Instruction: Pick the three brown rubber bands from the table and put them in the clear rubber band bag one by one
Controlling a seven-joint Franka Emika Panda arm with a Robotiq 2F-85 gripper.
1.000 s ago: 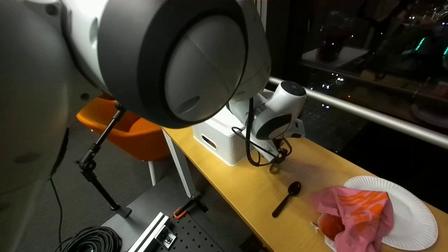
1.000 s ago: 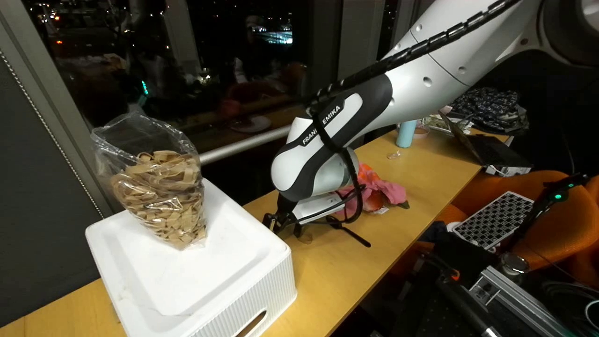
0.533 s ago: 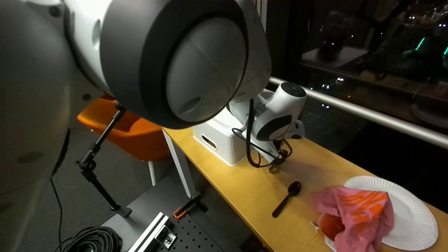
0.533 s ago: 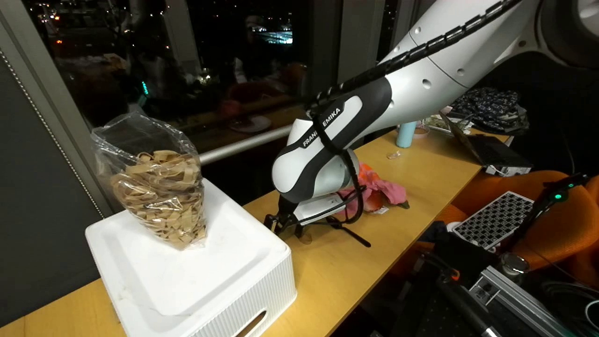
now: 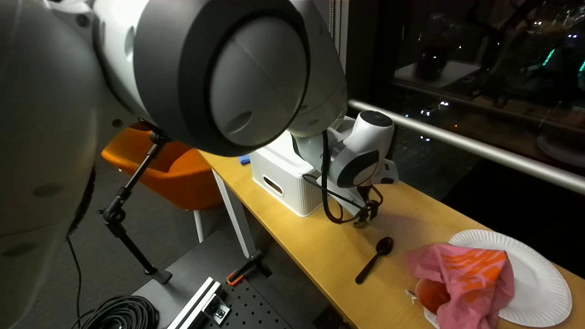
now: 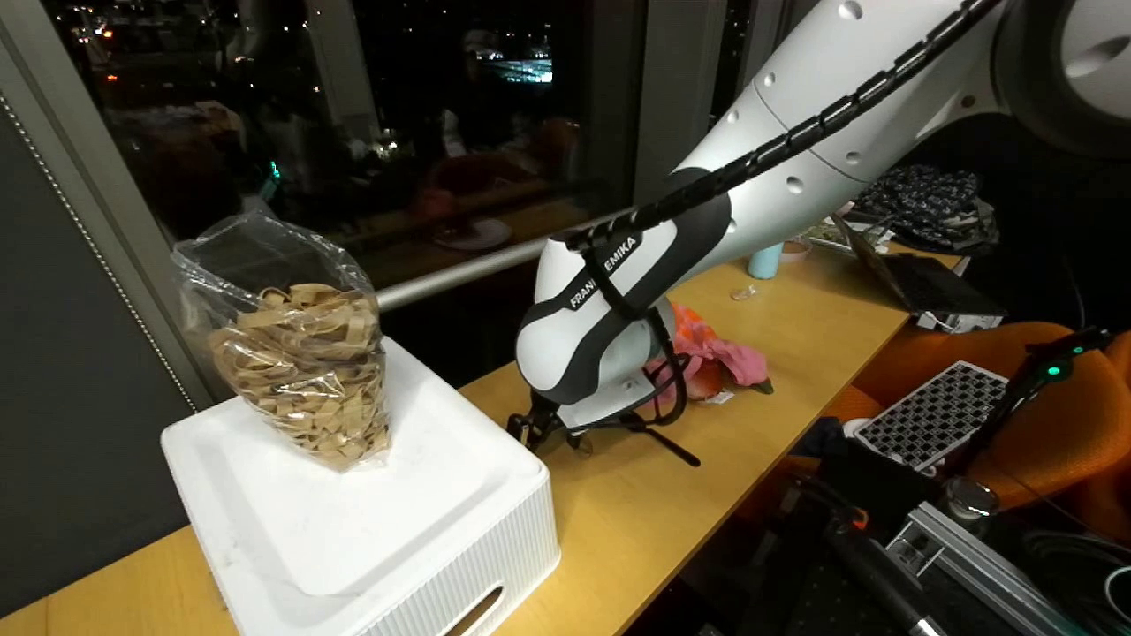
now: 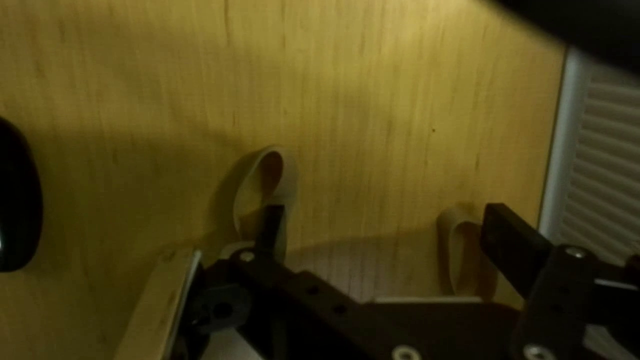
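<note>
The fingers (image 7: 517, 245) of the gripper (image 7: 382, 215) are spread wide, with nothing held between them. In the wrist view, reckoned from the middle of the gap, one finger is set at nine o'clock and its partner at three. A brown rubber band (image 7: 286, 182), stood on edge as a narrow loop, is seen at the nine o'clock finger: part of its lower half is covered by the fingertip, while its rounded end is left showing at twelve o'clock from that tip. A second band (image 7: 465, 255) is placed within the gap, near four o'clock — just beside the opposite finger and partly hidden by it. Whether either band is touched cannot be told.

At the nine o'clock edge of that view the black spoon (image 7: 17, 200) is cut off; at three o'clock the ribbed wall of the white box (image 7: 595, 165) is seen.

In an exterior view the clear bag (image 6: 252, 265) is stood on the white box, tan bands (image 6: 336, 415) seen through its lower part; from it, the gripper is found between three and four o'clock. On the table (image 5: 320, 246), the pink cloth (image 5: 475, 283) is laid near four o'clock from the gripper.
</note>
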